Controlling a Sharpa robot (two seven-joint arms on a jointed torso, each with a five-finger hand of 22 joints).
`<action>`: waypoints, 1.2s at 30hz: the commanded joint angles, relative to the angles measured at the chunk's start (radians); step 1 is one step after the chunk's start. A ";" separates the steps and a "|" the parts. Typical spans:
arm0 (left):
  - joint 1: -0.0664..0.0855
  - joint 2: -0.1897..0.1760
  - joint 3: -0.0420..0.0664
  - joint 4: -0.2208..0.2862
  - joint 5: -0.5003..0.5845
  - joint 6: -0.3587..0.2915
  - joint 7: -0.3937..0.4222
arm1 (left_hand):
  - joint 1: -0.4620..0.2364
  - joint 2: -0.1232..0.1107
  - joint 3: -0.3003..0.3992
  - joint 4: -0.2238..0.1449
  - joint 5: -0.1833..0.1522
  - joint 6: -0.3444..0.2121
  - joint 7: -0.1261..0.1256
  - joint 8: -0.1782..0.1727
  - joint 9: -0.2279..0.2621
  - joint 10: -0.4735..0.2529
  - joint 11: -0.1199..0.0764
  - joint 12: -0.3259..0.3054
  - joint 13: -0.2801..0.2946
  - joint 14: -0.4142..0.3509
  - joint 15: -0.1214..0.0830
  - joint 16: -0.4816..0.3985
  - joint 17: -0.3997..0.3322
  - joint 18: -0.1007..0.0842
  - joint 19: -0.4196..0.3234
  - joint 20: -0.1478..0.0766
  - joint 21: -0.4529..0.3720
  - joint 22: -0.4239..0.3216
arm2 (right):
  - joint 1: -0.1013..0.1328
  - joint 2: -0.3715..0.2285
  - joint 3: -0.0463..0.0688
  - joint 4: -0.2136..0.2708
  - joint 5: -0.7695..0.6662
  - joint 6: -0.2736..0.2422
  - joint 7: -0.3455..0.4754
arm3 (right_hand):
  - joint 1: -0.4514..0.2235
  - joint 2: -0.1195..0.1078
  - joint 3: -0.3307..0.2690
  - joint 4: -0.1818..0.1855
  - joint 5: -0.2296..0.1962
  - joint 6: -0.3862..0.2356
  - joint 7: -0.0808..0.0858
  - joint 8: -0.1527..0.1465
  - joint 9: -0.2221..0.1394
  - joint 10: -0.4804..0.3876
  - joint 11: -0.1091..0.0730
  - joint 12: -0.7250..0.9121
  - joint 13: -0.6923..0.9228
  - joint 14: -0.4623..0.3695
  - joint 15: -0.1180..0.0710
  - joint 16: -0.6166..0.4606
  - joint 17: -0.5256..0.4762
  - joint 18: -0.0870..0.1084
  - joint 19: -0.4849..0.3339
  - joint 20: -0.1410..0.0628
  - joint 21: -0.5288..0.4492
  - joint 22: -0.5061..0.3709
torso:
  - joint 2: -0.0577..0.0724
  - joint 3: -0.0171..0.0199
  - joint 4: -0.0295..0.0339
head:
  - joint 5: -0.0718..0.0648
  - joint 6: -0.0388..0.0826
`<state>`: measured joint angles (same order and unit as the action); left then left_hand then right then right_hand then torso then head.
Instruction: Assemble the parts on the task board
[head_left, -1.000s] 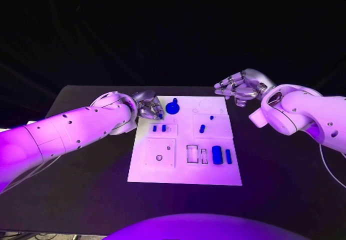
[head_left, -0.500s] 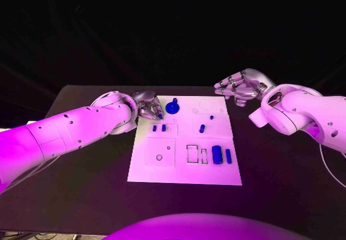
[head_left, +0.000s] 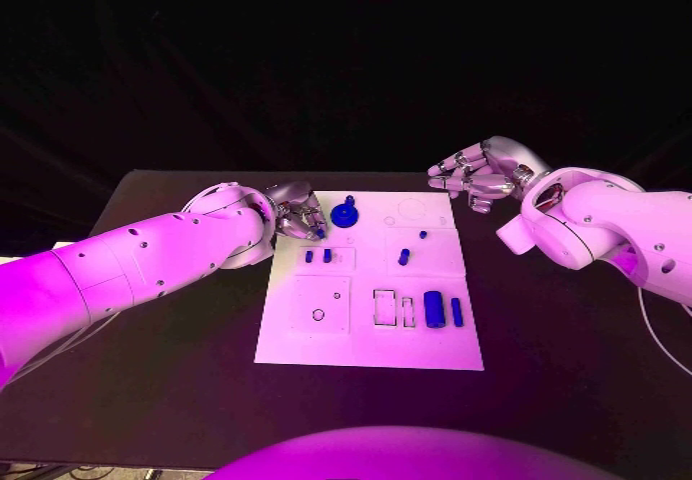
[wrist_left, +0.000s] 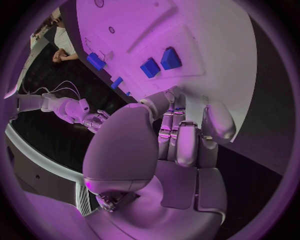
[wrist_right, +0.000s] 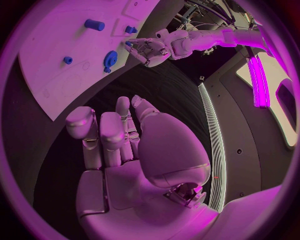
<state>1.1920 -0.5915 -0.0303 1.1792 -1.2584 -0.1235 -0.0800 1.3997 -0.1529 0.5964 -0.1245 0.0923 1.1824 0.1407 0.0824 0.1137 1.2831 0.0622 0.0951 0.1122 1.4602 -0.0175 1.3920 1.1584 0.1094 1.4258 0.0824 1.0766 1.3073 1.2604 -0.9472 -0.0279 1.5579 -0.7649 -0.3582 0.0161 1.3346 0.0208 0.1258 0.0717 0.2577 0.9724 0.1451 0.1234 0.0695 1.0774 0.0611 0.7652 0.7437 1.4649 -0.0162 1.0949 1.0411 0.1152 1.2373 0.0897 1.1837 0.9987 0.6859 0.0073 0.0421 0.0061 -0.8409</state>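
The white task board (head_left: 368, 335) lies in the middle of the table. Blue parts sit on it: a round toothed knob (head_left: 345, 213) at the far edge, two short pegs (head_left: 317, 256), a small peg (head_left: 405, 257), and a thick block (head_left: 434, 308) beside a thin bar (head_left: 457, 312). My left hand (head_left: 296, 212) hovers at the board's far left corner, just left of the knob, fingers curled round a small blue piece (wrist_right: 129, 44) at its fingertips. My right hand (head_left: 476, 172) hangs above the far right corner, fingers curled in and holding nothing.
Open rectangular slots (head_left: 385, 307) and a small ring (head_left: 319, 315) mark the board's near half. Black table (head_left: 159, 390) surrounds the board on all sides. My left forearm (head_left: 130, 265) crosses the table's left part, and the right forearm (head_left: 606, 225) stands to the board's right.
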 joint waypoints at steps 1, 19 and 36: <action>-0.001 0.003 0.000 -0.001 -0.005 0.022 -0.002 | -0.010 0.003 0.000 0.006 0.002 0.004 -0.002 -0.006 0.000 0.002 0.004 -0.006 0.001 0.008 0.002 -0.007 -0.002 -0.012 -0.003 0.003 -0.007 0.077 | 0.000 0.001 0.000 0.001 -0.009 0.013 0.006 | -0.009 0.000 0.004 0.004 0.005 0.003 0.004 0.003 0.000 -0.006 -0.002 0.004 -0.001 -0.002 -0.001 -0.003 0.000 0.009 0.000 0.000 -0.004 0.000 | 0.000 0.0002 -0.0007 | 0.000 0.000; -0.004 0.007 0.000 -0.003 -0.005 0.025 -0.001 | -0.012 0.002 -0.001 0.007 0.002 0.003 -0.002 -0.007 0.000 0.001 0.004 -0.007 0.001 0.007 0.003 -0.007 -0.003 -0.012 -0.003 0.003 -0.008 0.076 | 0.000 0.001 0.000 0.002 -0.009 0.012 0.006 | -0.009 0.000 0.004 0.004 0.005 0.003 0.004 0.003 0.000 -0.006 -0.002 0.004 -0.001 -0.002 -0.001 -0.003 0.000 0.009 0.000 0.000 -0.004 0.000 | 0.000 0.0005 -0.0003 | -0.002 -0.001; -0.004 0.010 0.000 -0.008 -0.005 0.032 -0.013 | -0.016 -0.002 0.000 0.008 0.003 -0.014 0.006 -0.016 -0.005 -0.019 0.012 -0.026 -0.002 0.003 0.008 -0.010 -0.007 -0.011 -0.008 0.007 -0.021 0.074 | 0.000 0.000 0.000 0.003 -0.009 0.012 0.006 | -0.009 0.000 0.004 0.004 0.005 0.003 0.004 0.003 0.000 -0.006 -0.002 0.004 -0.001 -0.002 -0.001 -0.003 0.000 0.009 0.000 0.000 -0.004 0.000 | 0.000 0.0005 0.0000 | -0.003 -0.002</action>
<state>1.1890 -0.5834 -0.0301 1.1712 -1.2599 -0.1111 -0.0861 1.3918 -0.1527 0.5949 -0.1204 0.0923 1.1695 0.1477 0.0688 0.1089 1.2665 0.0779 0.0715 0.1106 1.4638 -0.0138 1.3870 1.1506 0.1095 1.4220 0.0861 1.0595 1.3079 1.2604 -0.9474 -0.0279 1.5592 -0.7649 -0.3580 0.0164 1.3346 0.0208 0.1258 0.0717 0.2577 0.9724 0.1452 0.1234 0.0694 1.0775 0.0612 0.7652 0.7438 1.4649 -0.0162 1.0949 1.0411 0.1153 1.2373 0.0897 1.1837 0.9987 0.6859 0.0077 0.0418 0.0031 -0.8423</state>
